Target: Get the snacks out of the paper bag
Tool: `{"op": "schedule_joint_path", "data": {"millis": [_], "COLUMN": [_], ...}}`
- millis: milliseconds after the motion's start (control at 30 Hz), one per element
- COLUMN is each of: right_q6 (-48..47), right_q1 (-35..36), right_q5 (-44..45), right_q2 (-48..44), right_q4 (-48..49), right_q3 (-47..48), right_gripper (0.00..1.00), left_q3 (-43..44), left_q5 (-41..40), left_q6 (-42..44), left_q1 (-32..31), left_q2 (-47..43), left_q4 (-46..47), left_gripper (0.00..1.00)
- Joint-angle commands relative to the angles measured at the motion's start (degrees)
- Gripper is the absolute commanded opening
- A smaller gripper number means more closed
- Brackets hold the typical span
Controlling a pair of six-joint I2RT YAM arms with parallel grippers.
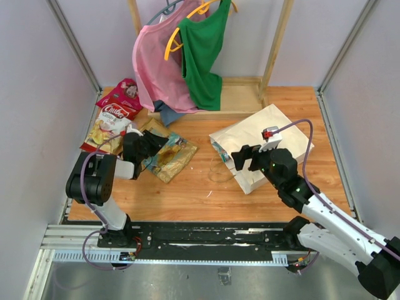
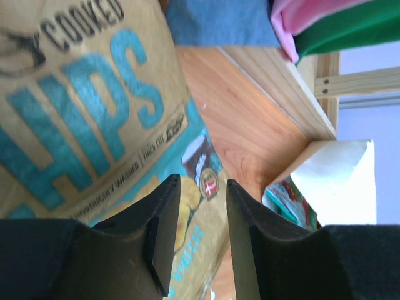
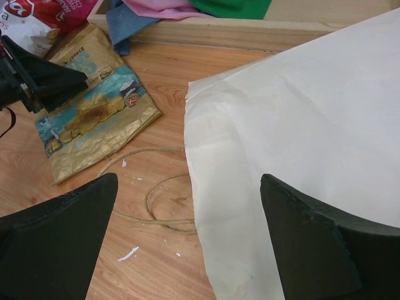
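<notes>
The large cream paper carrier bag [image 1: 240, 134] lies flat on the wooden table [image 1: 187, 194], its mouth turned to the left. Over this mouth hangs the right gripper [image 3: 187, 187], with the jaws spread very wide and holding nothing. A glossy teal and red packet [image 2: 289, 199] looks out of the mouth. Left of the bag, apart from it, lies a flat gold and teal chips packet [image 1: 172, 156]. The left gripper [image 2: 200, 187] is above this packet, and its jaws stand a little apart with nothing between them. Further left of the bag, a red packet [image 1: 125, 92] and a white and red packet [image 1: 115, 115] lie close together.
</notes>
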Motion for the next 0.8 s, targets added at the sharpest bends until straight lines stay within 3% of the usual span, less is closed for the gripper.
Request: {"op": "schedule_joint_path", "data": {"millis": [0, 67, 200, 433, 767], "right_q6": [-0.9, -0.9, -1.2, -2.0, -3.3], "right_q1": [-0.5, -0.5, -0.5, -0.8, -1.6], "right_q5": [-0.1, -0.2, -0.2, 0.3, 0.8], "right_q2": [0.0, 0.3, 0.8, 0.8, -0.3], "right_q4": [0.7, 1.0, 0.8, 0.6, -0.8], "right_q3": [0.5, 0.4, 0.6, 0.7, 0.8], "right_gripper": [0.98, 0.98, 0.98, 0.98, 0.98], "left_q3": [6.2, 9.9, 18.7, 28.7, 19.0], "left_q5": [-5.4, -8.0, -14.0, -17.8, -34.8], "left_q6": [4.9, 7.4, 12.1, 14.1, 5.7], "left_q1": [-0.2, -0.6, -2.0, -2.8, -2.9], "left_q2": [-0.1, 1.3, 4.3, 12.3, 5.0], "left_q4": [-10.7, -15.2, -25.3, -35.7, -37.0], "left_gripper": [0.4, 0.41, 0.54, 0.56, 0.52]}}
